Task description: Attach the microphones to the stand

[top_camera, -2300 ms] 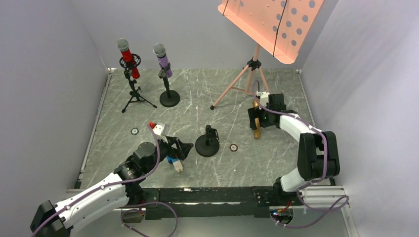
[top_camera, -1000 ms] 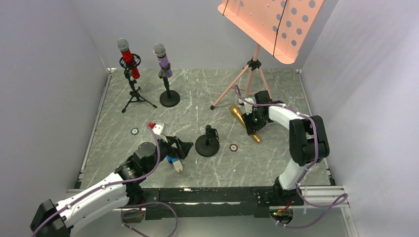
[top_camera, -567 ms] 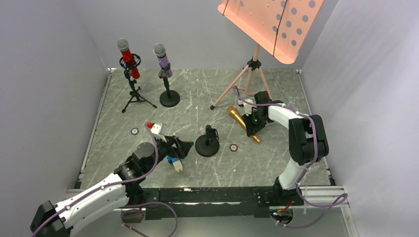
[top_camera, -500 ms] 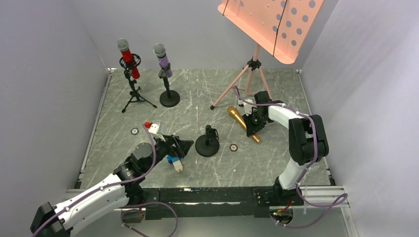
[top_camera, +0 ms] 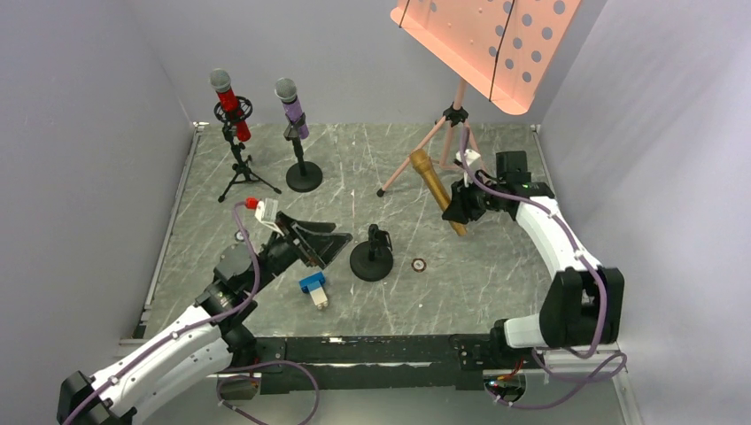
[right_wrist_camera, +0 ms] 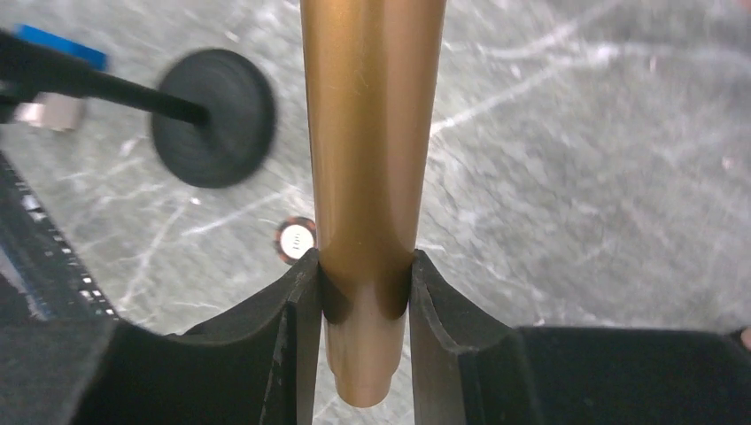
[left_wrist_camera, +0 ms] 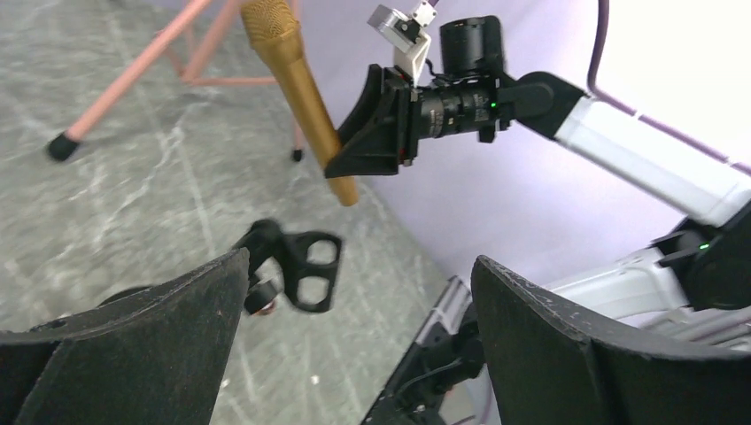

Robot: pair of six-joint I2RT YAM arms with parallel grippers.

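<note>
Left arm [top_camera: 168,350] high, jaws wide apart; right arm [top_camera: 553,232] lower, wrist [top_camera: 509,180] perhaps level, jaws tight.

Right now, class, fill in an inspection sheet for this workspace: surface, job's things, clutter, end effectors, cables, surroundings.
Surface: grey marbled table top.
Job's things: red microphone and purple microphone upright, mounted, far left; gold microphone held tilted, head up; round-base stand empty.
Clutter: blue-and-white block beside that stand; two small discs.
End effectors: left end effector open, empty; right end effector shut on gold microphone.
Cables: purple cables along both arms.
Surroundings: pink music stand at the back, right of centre; plain walls.
</note>
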